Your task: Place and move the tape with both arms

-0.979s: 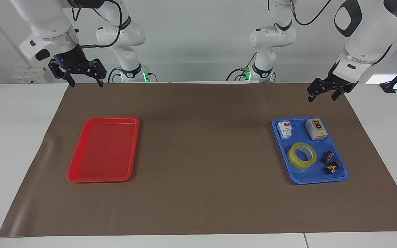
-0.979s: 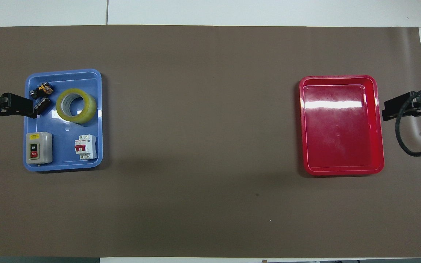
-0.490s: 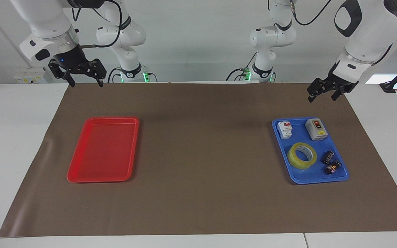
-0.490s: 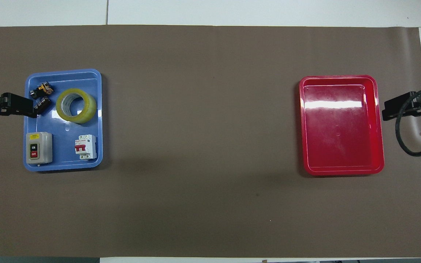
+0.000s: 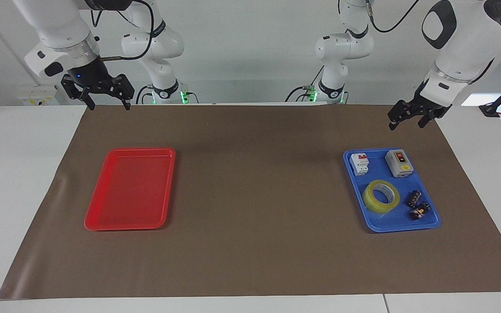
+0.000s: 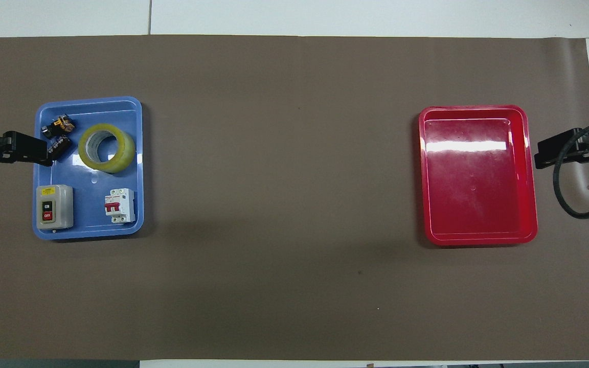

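The tape [image 5: 370, 199] [image 6: 127, 151], a yellow roll with a pale core, lies flat in the blue tray [image 5: 400, 227] [image 6: 90, 232] toward the left arm's end of the table. My left gripper [image 5: 405, 124] [image 6: 39, 153] hangs open in the air, over the tray's rim at that end, clear of the tape and holding nothing. My right gripper [image 5: 109, 105] [image 6: 545, 153] also hangs open and empty, over the mat's edge beside the red tray [image 5: 128, 191] [image 6: 478, 174].
In the blue tray with the tape are a grey on/off switch box [image 5: 399, 163] [image 6: 54, 206], a white circuit breaker [image 5: 359, 164] [image 6: 119, 205] and small black parts [image 5: 418, 204] [image 6: 57, 134]. A brown mat [image 5: 255, 195] covers the table between the trays.
The left arm's wrist has shifted very slightly. The tape, both trays and the right arm have not moved.
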### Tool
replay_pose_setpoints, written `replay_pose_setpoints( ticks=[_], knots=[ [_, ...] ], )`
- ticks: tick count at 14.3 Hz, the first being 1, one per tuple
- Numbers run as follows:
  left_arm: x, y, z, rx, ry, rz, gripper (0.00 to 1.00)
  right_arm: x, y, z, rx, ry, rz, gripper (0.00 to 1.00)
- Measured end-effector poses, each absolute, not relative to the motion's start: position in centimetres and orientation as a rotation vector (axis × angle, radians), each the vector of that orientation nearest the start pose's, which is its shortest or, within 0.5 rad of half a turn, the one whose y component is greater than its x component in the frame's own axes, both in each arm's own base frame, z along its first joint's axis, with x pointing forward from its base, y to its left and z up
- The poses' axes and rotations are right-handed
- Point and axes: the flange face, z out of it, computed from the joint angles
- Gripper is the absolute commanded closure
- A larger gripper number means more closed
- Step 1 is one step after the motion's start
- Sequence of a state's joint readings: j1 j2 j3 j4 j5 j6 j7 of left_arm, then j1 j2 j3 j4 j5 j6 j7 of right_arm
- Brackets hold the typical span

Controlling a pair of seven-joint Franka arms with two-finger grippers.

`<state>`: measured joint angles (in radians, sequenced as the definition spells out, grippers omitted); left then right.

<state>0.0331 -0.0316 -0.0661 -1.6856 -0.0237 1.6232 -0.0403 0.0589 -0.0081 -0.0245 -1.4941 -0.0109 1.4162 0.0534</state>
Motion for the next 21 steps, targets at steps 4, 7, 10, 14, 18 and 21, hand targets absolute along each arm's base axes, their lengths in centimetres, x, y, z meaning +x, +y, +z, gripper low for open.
replay_pose_setpoints(
  ticks=[4,7,10,14,18,21],
  knots=[
    [54.3,-1.9,59.8,-3.161,-0.019,0.03,0.0,53.6,1.7,65.2,-3.153,0.032,0.109,0.0],
    [54.7,-1.8,59.5,-3.163,0.004,-0.033,0.0,53.6,1.7,65.2,-3.153,0.032,0.109,0.0],
    [56.0,-0.5,56.5,-3.161,0.014,-0.104,0.0,53.6,1.7,65.2,-3.153,0.032,0.109,0.0],
    [58.8,0.4,49.7,-3.162,0.012,-0.145,0.0,53.6,1.7,65.2,-3.153,0.032,0.109,0.0],
    [62.0,0.6,41.8,-3.163,0.012,-0.188,0.0,53.6,1.7,65.2,-3.153,0.032,0.109,0.0],
    [62.3,1.4,37.0,-3.158,-0.008,-0.24,0.0,53.6,1.7,65.2,-3.153,0.032,0.109,0.0]
  ],
)
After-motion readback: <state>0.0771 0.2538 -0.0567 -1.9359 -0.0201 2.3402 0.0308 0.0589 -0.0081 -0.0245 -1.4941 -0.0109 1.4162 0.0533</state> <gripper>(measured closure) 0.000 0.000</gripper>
